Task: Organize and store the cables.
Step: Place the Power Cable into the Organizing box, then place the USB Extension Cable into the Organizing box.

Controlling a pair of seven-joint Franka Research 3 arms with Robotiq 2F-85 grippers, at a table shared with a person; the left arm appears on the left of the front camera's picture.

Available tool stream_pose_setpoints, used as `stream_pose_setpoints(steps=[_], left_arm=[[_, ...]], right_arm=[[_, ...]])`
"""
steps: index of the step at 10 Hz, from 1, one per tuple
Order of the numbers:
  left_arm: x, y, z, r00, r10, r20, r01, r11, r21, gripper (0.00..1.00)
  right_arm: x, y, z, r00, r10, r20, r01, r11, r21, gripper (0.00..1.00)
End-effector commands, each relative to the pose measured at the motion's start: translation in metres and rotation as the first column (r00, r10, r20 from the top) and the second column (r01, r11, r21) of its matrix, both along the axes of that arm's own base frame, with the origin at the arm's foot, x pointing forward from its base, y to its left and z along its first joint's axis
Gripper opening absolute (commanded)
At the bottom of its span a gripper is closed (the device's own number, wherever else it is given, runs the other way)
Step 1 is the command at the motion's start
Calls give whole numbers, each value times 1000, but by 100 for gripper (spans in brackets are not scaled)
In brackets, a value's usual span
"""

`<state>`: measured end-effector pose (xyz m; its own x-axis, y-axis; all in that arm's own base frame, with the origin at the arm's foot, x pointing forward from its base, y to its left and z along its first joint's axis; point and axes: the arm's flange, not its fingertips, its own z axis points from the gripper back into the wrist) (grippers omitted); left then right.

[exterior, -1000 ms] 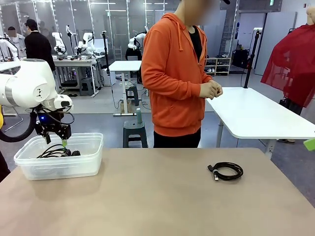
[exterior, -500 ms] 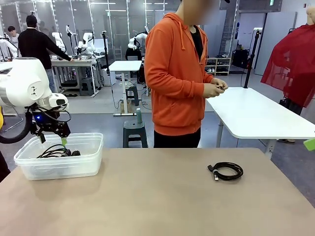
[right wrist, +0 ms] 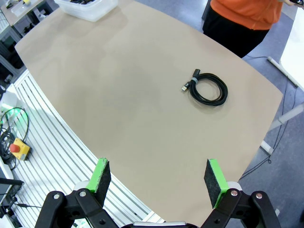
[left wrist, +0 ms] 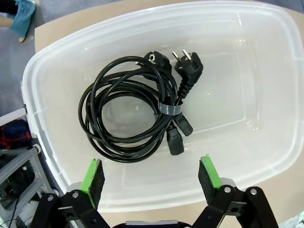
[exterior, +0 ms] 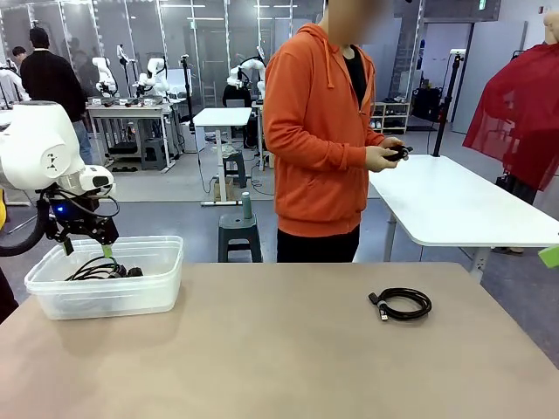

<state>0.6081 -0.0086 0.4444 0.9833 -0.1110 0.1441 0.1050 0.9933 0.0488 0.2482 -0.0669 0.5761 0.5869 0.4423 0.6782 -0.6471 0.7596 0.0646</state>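
1. The table (exterior: 262, 358) is wide and bare through its middle. Its rounded near edge shows under the right gripper. I judge there is much free room for a reach from any side.
2. The box (exterior: 52, 301), of clear plastic, stands at the 9 o'clock end of the table. Its walls are thin and rather high, so a hanging plug could catch on the rim.
3. The left gripper (left wrist: 150, 176) hangs above the box with its fingers wide apart and nothing between them. The right gripper (right wrist: 158, 183) is high over the near table edge, also spread and empty.
4. The big cable (left wrist: 126, 114) lies inside the box toward its 9 o'clock side. It is bound by a grey strap (left wrist: 167, 108), and two round plugs (left wrist: 187, 69) lie at its 1 o'clock side.
5. The small cable (exterior: 402, 304) lies on the table at about 3 o'clock, well apart from the box. Its plug ends are at its own 9 o'clock. It looks light, soft and maybe a little slippery. I would pinch across the bundled strands beside the plug ends, not on a plug, so the loops do not fall open.
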Motion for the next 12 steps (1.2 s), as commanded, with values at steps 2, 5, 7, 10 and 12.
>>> stream_pose_setpoints(steps=[2, 5, 7, 10, 12], left_arm=[[-19, 6, 1, 998, -14, 60, 16, 999, -29, 100], [-34, 8, 12, 990, -61, 127, 66, 997, -41, 100], [-45, 12, 30, 978, -105, 180, 111, 993, -24, 100], [-77, 7, 73, 961, -160, 225, 179, 982, -65, 100], [-115, -12, 107, 946, -240, 216, 261, 962, -75, 100]], right_arm=[[0, 0, 0, 1000, -10, -3, 10, 1000, -8, 100], [0, 0, 0, 1000, -10, -3, 10, 1000, -8, 100], [0, 0, 0, 1000, -10, -3, 10, 1000, -8, 100], [0, 0, 0, 1000, -10, -3, 10, 1000, -8, 100], [0, 0, 0, 1000, -10, -3, 10, 1000, -8, 100]])
